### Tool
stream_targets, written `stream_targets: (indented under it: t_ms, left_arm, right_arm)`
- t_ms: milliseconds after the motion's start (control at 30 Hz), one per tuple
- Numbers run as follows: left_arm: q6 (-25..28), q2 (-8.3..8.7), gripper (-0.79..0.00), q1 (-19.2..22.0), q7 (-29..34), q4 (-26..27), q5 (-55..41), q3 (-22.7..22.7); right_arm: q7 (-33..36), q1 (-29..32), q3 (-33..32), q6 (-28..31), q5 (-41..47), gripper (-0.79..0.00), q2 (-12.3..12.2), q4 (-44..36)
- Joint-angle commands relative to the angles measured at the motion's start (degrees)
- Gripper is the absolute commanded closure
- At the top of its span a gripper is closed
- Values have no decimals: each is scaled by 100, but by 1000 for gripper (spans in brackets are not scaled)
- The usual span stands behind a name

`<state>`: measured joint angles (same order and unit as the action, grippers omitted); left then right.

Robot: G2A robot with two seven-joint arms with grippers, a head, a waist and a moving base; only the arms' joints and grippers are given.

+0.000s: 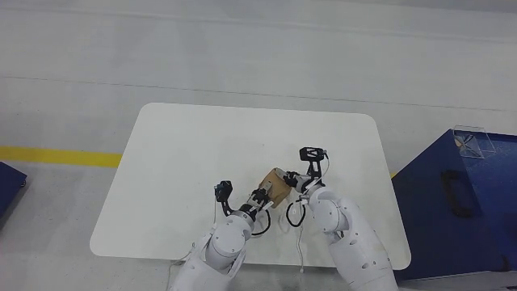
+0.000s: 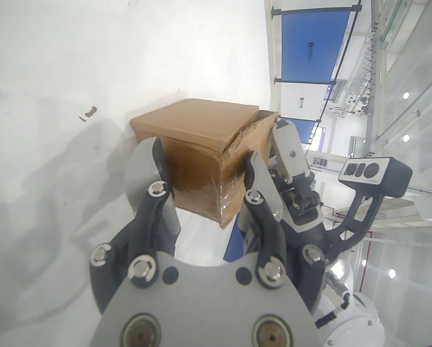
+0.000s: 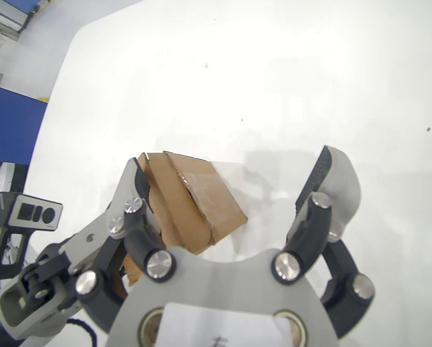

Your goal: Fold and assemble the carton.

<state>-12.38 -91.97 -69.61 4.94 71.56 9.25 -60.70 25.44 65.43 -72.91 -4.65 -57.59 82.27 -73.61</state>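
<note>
A small brown carton point(image 1: 273, 186) stands near the table's middle, between my two arms. In the left wrist view the carton point(image 2: 201, 120) is boxed up, with a torn, taped corner and one end flap ajar. My left gripper point(image 2: 203, 153) is shut on its near corner, one finger on each side. In the right wrist view the carton point(image 3: 198, 196) leans against one finger point(image 3: 136, 182), while the other finger point(image 3: 328, 178) stands well clear, so my right gripper point(image 3: 230, 171) is open. The right gripper's finger point(image 2: 286, 146) touches the ajar flap.
The white table point(image 1: 202, 153) has free surface behind and to the left of the carton. A blue cabinet point(image 1: 460, 202) stands beside the table's right edge. A yellow line point(image 1: 56, 156) marks the floor on the left.
</note>
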Motion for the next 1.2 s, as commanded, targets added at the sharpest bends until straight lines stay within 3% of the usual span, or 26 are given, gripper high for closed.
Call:
stream_targets:
  t_ms: [0, 67, 100, 133, 200, 233, 267, 300, 333, 367, 633, 700, 767, 967, 1167]
  left_arm:
    - [14, 3, -372, -12, -4, 23, 1, -4]
    - [88, 6, -391, -46, -64, 79, 8, -15]
    - [156, 9, -471, -77, -116, 112, 26, -22]
    - [233, 18, -496, -114, -234, 150, 133, -25]
    - [442, 33, -462, -229, -410, 242, 290, -18]
    - [523, 46, -493, -265, -429, 289, 401, -14]
    - [608, 62, -573, -303, -471, 331, 532, -20]
    - [722, 81, -600, -353, -558, 378, 722, -19]
    - [852, 102, -727, -400, -610, 423, 947, -1]
    - [973, 124, -785, -455, -716, 458, 1193, 5]
    - [1052, 137, -785, -489, -849, 490, 1369, 1]
    - [1498, 191, -785, -406, -492, 430, 1459, -94]
    - [1669, 285, -785, -371, -1079, 294, 2805, -128]
    - [2787, 565, -785, -420, -1703, 145, 5669, -101]
    - [2460, 683, -785, -316, -1638, -99, 7575, 109]
  right_arm:
    - [-18, -93, 78, -167, 5, -785, 24, 128]
    - [-40, -151, 119, -192, 39, -785, 37, 214]
    - [-49, -167, 133, -195, 43, -785, 40, 237]
    - [-38, -171, 140, -175, 64, -785, 41, 239]
    - [-14, -172, 111, -143, 108, -785, 34, 211]
    - [-5, -162, 79, -121, 158, -785, 29, 178]
    - [19, -148, 43, -85, 198, -785, 20, 146]
    - [20, -131, -7, -66, 225, -785, 9, 100]
    - [8, -105, -62, -58, 255, -785, -2, 51]
    - [19, -79, -120, -46, 307, -785, -12, 3]
    - [24, -112, -419, -379, 433, -785, -60, 47]
    - [22, -185, -296, -429, 305, -785, -47, 200]
    - [53, -271, -167, -384, 280, -785, -28, 362]
    - [-76, -433, 160, -311, 33, -785, 16, 704]
    - [-164, -532, 409, -253, -123, -785, 57, 772]
